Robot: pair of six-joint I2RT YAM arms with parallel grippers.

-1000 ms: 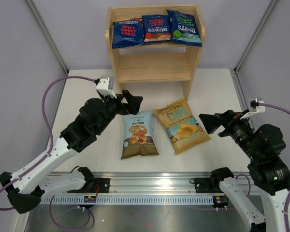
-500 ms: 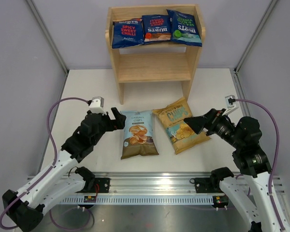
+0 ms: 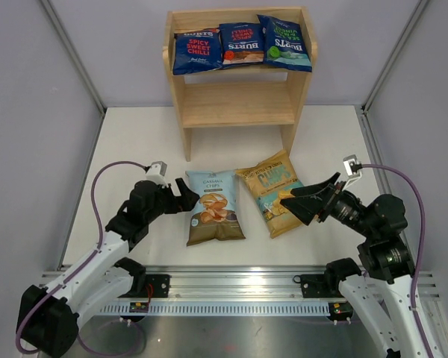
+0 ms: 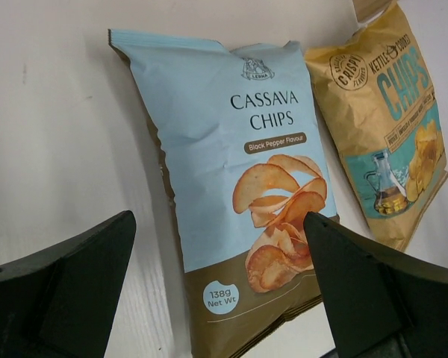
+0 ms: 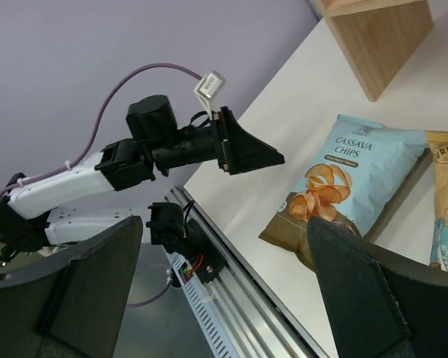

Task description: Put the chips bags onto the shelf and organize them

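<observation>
Progress stood at three bags of five shelved. The left gripper (image 3: 188,192) hung with jaws spread wide and nothing between them, just beside the 9 o'clock edge of the Cassava bag (image 3: 214,207). That bag lay flat, label up, on the table (image 3: 134,149), with the yellow and teal bag (image 3: 280,192) just beside it at 3 o'clock. The right gripper (image 3: 290,206), jaws likewise wide and empty, hung in the air well above the table, not touching the yellow and teal bag. At 12 o'clock, the shelf (image 3: 239,104) carried on its top tier the chilli Burts bag (image 3: 197,51), the middle Burts bag (image 3: 242,42) and the green-marked Burts bag (image 3: 285,42), side by side. Its lower tier held no bag. Both large bags remained to be gripped and shelved, probably on that lower tier.
</observation>
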